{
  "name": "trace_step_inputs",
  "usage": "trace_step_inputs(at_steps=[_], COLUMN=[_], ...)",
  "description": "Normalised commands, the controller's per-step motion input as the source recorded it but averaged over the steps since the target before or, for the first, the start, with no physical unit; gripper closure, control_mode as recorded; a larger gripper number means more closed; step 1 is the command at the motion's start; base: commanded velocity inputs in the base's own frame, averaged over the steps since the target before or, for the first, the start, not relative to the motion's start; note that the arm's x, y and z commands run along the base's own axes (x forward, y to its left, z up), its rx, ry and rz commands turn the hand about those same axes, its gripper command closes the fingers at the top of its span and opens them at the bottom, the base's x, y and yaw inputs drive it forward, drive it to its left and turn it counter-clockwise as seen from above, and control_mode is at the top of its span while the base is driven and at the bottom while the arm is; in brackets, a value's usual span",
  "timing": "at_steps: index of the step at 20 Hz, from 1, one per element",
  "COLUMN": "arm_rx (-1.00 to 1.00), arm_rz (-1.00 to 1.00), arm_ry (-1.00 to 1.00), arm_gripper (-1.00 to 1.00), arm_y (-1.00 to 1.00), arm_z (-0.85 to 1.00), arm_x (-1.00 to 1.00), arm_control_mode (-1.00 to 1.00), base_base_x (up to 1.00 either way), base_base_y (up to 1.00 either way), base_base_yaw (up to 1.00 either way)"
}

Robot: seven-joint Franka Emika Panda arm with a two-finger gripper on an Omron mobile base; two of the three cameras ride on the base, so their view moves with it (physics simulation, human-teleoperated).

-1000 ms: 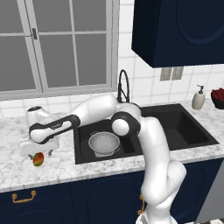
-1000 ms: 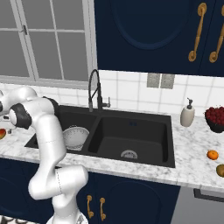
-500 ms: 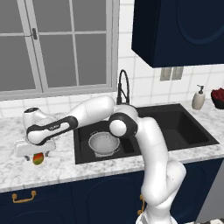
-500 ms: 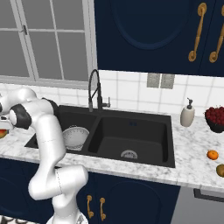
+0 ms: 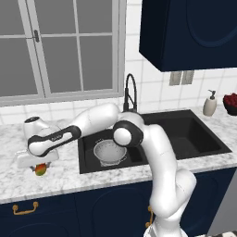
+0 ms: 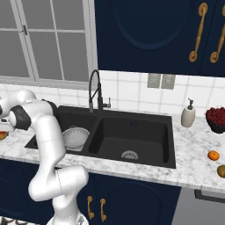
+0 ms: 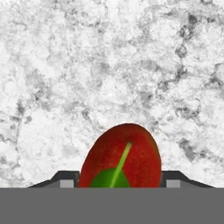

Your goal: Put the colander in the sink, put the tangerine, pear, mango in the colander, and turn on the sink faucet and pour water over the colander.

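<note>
Hand view put the claw right down over the mango, its two dark tips standing on either side of the fruit and close against its flanks; they looked set around it, but whether they had pressed home could not be told from these pictures. Beneath the fruit lay bare white marble tabletop. In the left base view the hand sat low at the far left of the tabletop, with the mango showing just under it, left of the sink. Over the last second the hand had sunk from a little above the fruit to directly upon it, while nothing else in the scene shifted; that reads as the end of the reach and the start of the grasp on the first fruit. The colander already stood in the left basin, under the sink faucet, so that step appeared done. In the right base view the tangerine and, probably, the pear waited on the tabletop well to the right of the sink, near a bowl of red fruit and a soap pump bottle. No water ran.
</note>
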Motion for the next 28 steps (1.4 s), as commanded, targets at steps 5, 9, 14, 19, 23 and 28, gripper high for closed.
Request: trace_step_inputs(at_steps=[5,9,14,19,23,28], arm_rx=[-0.02,0.00,0.00,0.00,0.05,0.08], arm_rz=[0.00,0.00,0.00,0.00,0.00,-0.03], arm_ry=[-0.08,-0.06,0.00,0.00,0.00,0.01], arm_gripper=[1.00,1.00,1.00,1.00,1.00,1.00], arm_y=[0.00,0.00,-0.47,-1.00,-1.00,-1.00], arm_z=[-0.73,-0.54,0.03,0.45,0.23,0.00], arm_x=[0.00,0.00,0.00,-0.23,-0.20,0.02], arm_control_mode=[-1.00,-1.00,-1.00,-1.00,-1.00,-1.00], base_base_x=[0.00,0.00,0.00,0.00,0.00,0.00], base_base_y=[0.00,0.00,0.00,0.00,0.00,0.00], base_base_yaw=[0.00,0.00,0.00,0.00,0.00,0.00])
